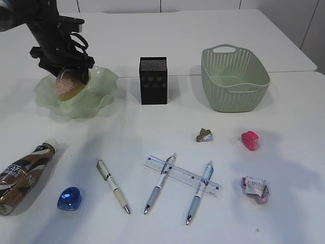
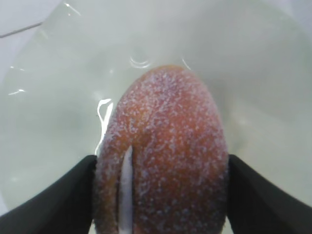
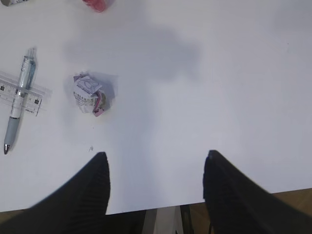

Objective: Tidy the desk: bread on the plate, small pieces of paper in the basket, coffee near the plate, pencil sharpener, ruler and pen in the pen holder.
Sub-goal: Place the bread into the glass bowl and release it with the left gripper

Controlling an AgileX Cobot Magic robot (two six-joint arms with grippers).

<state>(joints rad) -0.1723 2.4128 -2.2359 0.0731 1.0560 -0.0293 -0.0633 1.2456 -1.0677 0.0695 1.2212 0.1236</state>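
Note:
My left gripper is shut on a sugared bread roll and holds it in the pale green wavy plate. The coffee bottle lies at the front left, with a blue pencil sharpener beside it. Three pens and a clear ruler lie at the front. Crumpled papers lie on the right. The black pen holder and the green basket stand at the back. My right gripper is open and empty above the table's front edge.
A small pink object lies in front of the basket. A pen crossing the ruler shows at the left of the right wrist view. The table's front edge runs under my right gripper.

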